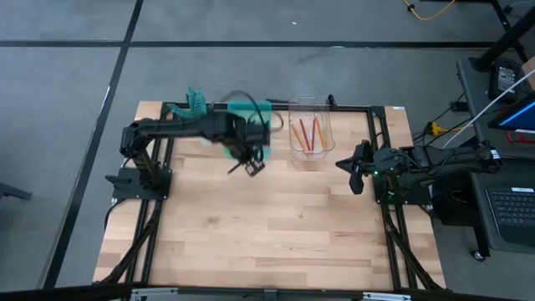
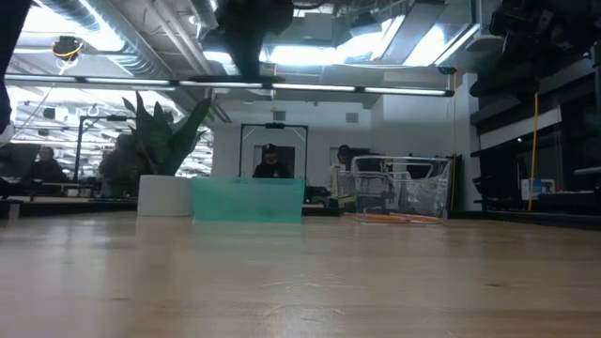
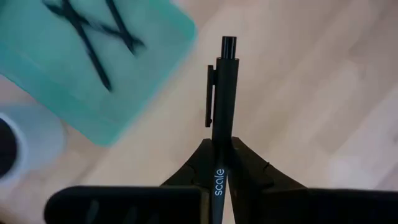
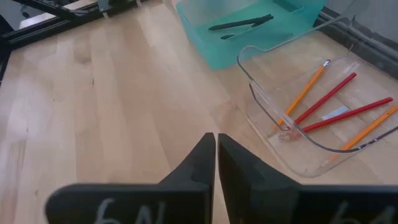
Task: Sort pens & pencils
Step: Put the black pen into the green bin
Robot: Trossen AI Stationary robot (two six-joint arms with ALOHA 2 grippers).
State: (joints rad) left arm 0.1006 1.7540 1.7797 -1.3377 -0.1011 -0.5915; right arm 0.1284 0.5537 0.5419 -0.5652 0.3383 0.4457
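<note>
Nearly there: four pencils (image 4: 329, 102) lie in the clear tray (image 4: 264, 121), other pens (image 4: 242, 25) in the teal bin (image 4: 205, 43). Left gripper (image 3: 219, 163) clamps the last pen (image 3: 222, 99) beside that bin; right gripper (image 4: 216, 152) waits, jaws closed, at the worktop's (image 1: 267, 217) right edge.

Even, soft overhead light falls on the wooden table (image 1: 267, 217), with faint shadows. In the low view bright ceiling strips (image 2: 310, 86) glare and the near tabletop blurs. The left wrist view smears the teal tray (image 3: 93, 68)
</note>
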